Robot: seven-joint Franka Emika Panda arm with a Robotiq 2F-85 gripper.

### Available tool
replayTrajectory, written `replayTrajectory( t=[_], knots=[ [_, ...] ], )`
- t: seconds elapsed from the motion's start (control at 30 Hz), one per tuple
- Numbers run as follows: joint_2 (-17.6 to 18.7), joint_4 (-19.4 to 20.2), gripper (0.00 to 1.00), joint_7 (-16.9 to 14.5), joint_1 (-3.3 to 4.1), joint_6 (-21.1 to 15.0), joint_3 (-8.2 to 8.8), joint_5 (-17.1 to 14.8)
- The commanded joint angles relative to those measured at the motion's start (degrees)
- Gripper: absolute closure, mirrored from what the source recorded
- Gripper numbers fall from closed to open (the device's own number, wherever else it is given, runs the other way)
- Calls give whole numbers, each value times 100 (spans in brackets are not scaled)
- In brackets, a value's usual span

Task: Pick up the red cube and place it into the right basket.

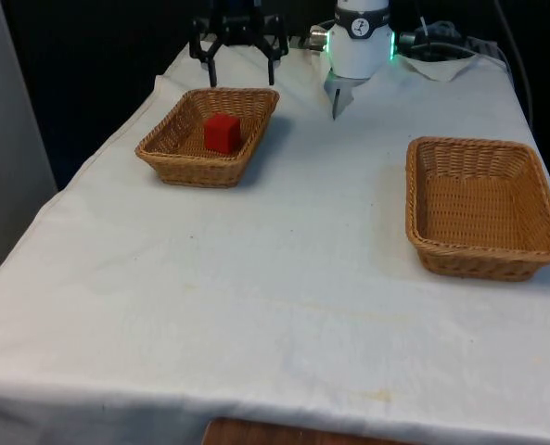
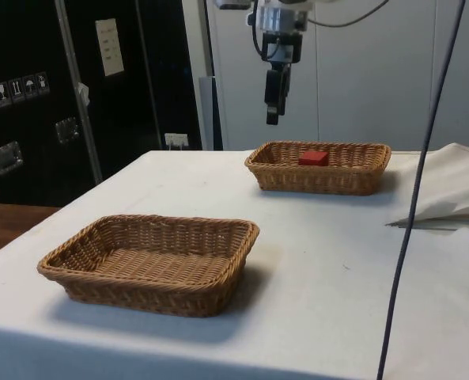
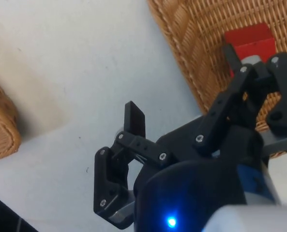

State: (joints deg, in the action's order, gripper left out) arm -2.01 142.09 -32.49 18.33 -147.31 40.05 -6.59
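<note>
Hovering open above the table, the gripper [image 3: 182,82] holds nothing; red cube [image 1: 223,133] bears no writing.

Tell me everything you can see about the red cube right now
The red cube is a small, solid-looking block with flat matte faces and crisp edges, uniformly red with no markings that I can make out. It sits flat on the floor of the wicker basket on the front view's left, roughly central in it, apart from the walls. Nothing holds it: the pincer hangs in the air above the table beside that basket, clear of the cube. The other basket holds nothing.
</note>
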Motion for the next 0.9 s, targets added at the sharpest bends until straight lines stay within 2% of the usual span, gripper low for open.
replayTrajectory(
  t=[0.0,0.03,0.07,0.13,0.27,0.3,0.33,0.43,0.57,0.6,0.63,0.8,0.87],
  knots=[
    [0,-6,0,189,-6,-6,-29,201],
    [-34,-11,0,246,-6,6,-57,252],
    [-63,6,0,103,0,11,-52,97],
    [-149,-6,0,453,-11,46,-155,435],
    [-372,0,0,791,-23,201,-304,716],
    [-413,23,0,693,0,212,-292,607],
    [-413,0,0,854,-23,246,-332,762],
    [-521,-11,0,1014,-17,361,-407,865],
    [-613,-29,0,1186,-23,516,-493,922],
    [-630,0,0,1060,0,458,-464,825],
    [-636,-52,0,1243,-23,584,-527,922],
    [-653,-103,0,1438,-17,785,-596,905],
    [-659,-103,0,1364,0,779,-584,825]
  ],
)
